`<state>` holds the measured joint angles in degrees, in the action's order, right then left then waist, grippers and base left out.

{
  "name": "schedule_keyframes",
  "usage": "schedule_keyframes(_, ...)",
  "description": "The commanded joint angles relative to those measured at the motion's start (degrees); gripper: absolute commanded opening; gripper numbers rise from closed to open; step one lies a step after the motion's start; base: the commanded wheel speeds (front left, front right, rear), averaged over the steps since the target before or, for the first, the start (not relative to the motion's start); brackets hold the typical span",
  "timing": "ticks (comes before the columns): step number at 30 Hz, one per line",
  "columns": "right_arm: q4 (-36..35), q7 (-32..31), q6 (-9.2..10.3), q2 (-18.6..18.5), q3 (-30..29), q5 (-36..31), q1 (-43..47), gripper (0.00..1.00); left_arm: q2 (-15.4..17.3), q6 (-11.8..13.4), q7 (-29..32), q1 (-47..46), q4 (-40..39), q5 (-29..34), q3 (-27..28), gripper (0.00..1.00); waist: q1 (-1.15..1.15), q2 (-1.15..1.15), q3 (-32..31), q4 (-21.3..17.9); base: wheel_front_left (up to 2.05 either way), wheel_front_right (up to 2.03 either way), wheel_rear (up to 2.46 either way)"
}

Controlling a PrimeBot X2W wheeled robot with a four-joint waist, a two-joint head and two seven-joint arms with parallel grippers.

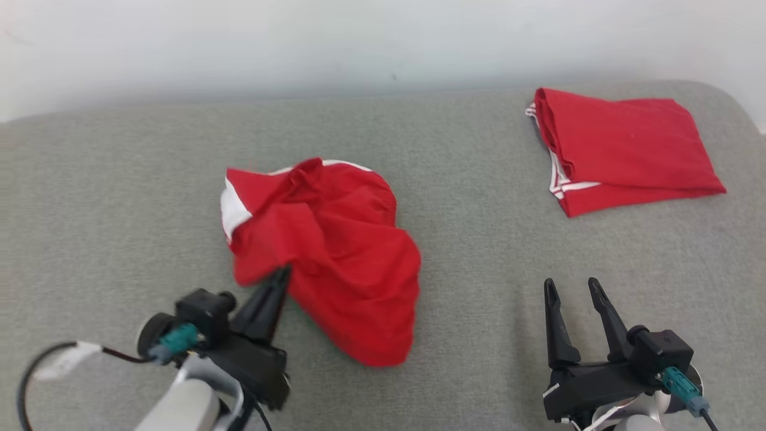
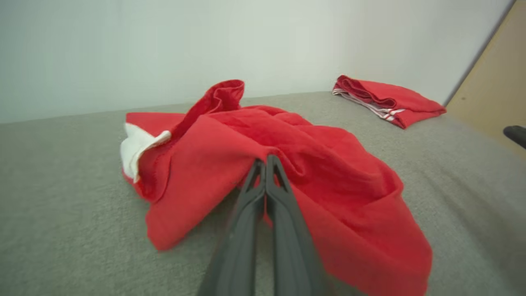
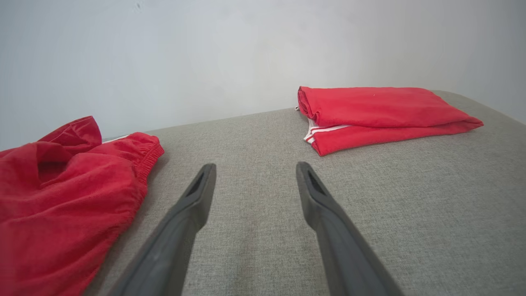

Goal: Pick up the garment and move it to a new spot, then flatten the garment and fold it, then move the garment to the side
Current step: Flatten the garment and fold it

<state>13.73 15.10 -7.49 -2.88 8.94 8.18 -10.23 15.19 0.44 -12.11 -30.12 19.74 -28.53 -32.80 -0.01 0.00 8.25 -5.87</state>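
On the grey upholstery, the crumpled garment lies with its near edge pinched in the left end effector (right end effector wide, empty). So thin a bite may slip when lifted

The 2 closed fingertips of the left gripper are in view in front of the red garment, with the pinched cloth at their tips. The right wrist view's left and bottom edges cut this garment off. A dark shape at the left wrist view's right edge is cropped and unidentifiable.
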Motion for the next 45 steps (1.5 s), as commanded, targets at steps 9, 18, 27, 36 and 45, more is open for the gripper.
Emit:
schedule_keyframes(9, 0.1, 0.1, -0.01, 0.0, 0.0, -0.8, 0.6, 1.00, 2.5, 5.1, 9.1, 7.3, -19.6, 1.9, -3.7, 0.00, 0.01, 0.00, -1.4, 1.8, 0.00, 0.00, 0.00)
schedule_keyframes(18, 0.5, 0.1, -0.01, 0.0, 0.7, -0.8, -0.8, 1.00, 4.1, 4.8, 9.9, 6.4, -18.5, 0.9, -2.6, 0.00, 0.01, 0.00, -0.8, -0.7, 0.00, 0.00, 0.00)
schedule_keyframes(27, 0.9, 0.1, -0.01, 0.0, 1.1, -0.7, -2.2, 1.00, 4.7, 0.3, 7.0, -1.6, -5.6, -0.2, -0.6, 0.00, 0.01, 0.00, 1.1, -3.6, 0.00, 0.00, 0.00)
schedule_keyframes(36, 1.2, 0.1, -0.01, 0.0, 1.1, -1.1, -3.2, 1.00, 1.8, -4.9, 1.5, -12.5, 15.0, -1.6, 0.4, 0.00, 0.01, 0.00, 2.8, -5.8, 0.00, 0.00, 0.00)
schedule_keyframes(45, 1.4, 0.1, -0.01, 0.0, 0.3, -1.1, -2.6, 1.00, -1.6, -6.8, -2.7, -18.2, 29.0, -0.3, -1.0, 1.00, 0.01, 0.00, 2.7, -5.4, 0.00, 0.00, 0.00)
